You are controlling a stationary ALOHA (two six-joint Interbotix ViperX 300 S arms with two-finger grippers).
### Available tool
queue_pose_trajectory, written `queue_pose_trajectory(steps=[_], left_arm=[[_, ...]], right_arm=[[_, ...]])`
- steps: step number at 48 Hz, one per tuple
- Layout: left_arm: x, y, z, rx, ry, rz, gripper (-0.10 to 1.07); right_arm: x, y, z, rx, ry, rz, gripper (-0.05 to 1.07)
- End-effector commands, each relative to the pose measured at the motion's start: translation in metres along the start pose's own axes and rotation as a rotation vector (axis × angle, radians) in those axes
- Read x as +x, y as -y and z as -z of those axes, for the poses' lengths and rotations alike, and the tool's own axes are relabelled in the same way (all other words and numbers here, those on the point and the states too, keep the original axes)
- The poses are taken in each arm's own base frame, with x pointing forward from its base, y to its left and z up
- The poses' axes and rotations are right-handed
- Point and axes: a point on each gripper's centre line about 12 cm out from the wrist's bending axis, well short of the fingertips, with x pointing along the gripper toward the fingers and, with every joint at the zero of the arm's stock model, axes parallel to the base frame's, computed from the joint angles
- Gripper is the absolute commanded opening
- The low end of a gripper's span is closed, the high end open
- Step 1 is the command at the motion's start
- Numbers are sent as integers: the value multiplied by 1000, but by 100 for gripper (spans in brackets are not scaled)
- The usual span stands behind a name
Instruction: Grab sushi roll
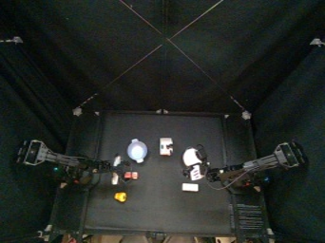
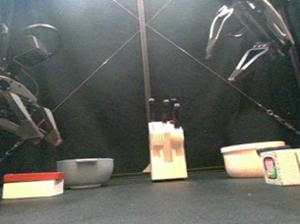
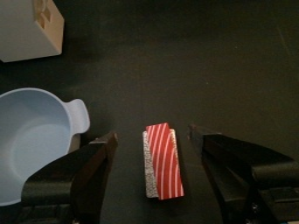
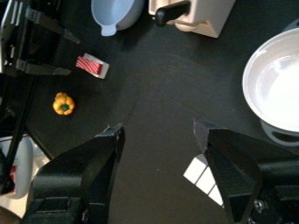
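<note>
White sushi roll [image 1: 191,187], long axis seemingly left-right.

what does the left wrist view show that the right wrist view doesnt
Only the left wrist view shows the left gripper open, straddling the red-and-white striped piece up close.

Only the right wrist view shows the white round dish, the small yellow-orange piece, the right gripper open over bare table, and a white chunk by one finger.

Both show the striped piece, the pale blue bowl and the white block.
</note>
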Motion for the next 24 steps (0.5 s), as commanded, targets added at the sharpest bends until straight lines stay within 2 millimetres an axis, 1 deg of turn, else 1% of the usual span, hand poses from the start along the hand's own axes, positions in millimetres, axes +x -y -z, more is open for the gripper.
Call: queue_pose_trajectory(steps=[1, 15, 24], left_arm=[[0, -1, -10, 2, 31, -5, 98], [0, -1, -10, -1, 31, -5, 98], [0, -1, -10, -1, 29, -5, 98]], right_arm=[[-11, -8, -5, 26, 8, 4, 94], [-11, 1, 1, 103, -26, 151, 94], [-13, 4, 2, 111, -46, 221, 94]])
